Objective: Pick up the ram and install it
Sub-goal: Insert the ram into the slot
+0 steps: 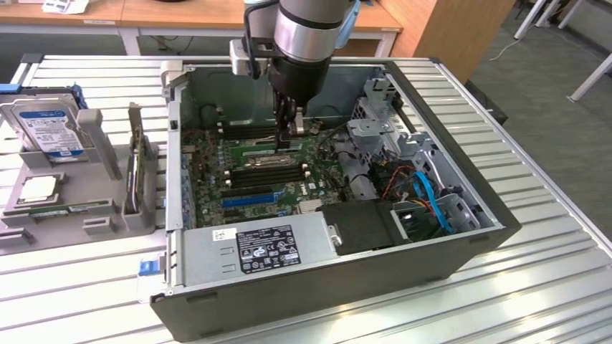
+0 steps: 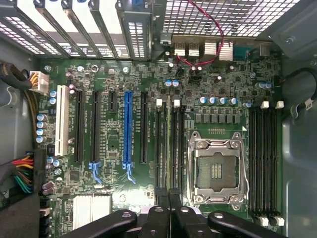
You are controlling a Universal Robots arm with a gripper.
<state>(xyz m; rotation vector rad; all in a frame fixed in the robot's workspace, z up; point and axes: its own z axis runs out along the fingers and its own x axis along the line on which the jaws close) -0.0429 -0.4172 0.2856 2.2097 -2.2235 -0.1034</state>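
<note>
Case walls [image 1: 287,315] and drive cage [image 1: 378,130] flank the gripper [image 1: 292,133]; open above the motherboard [image 1: 251,185].

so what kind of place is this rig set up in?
Looks like an office-style lab or repair bench: an open desktop PC case sits on a slatted metal workbench, with wooden desks behind and a hard drive in a grey fixture beside it.

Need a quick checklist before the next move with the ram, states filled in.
1. Grip: gripper closed on the ram: ok.
2. Alignment: it runs parallel to the memory slots, between the white latches: ok.
3. Seating depth: cannot tell.
4. Latches locked on it: cannot tell.
5. Processor socket beside it untouched: ok.
6. Red cable lies away from the slots: ok.
</note>
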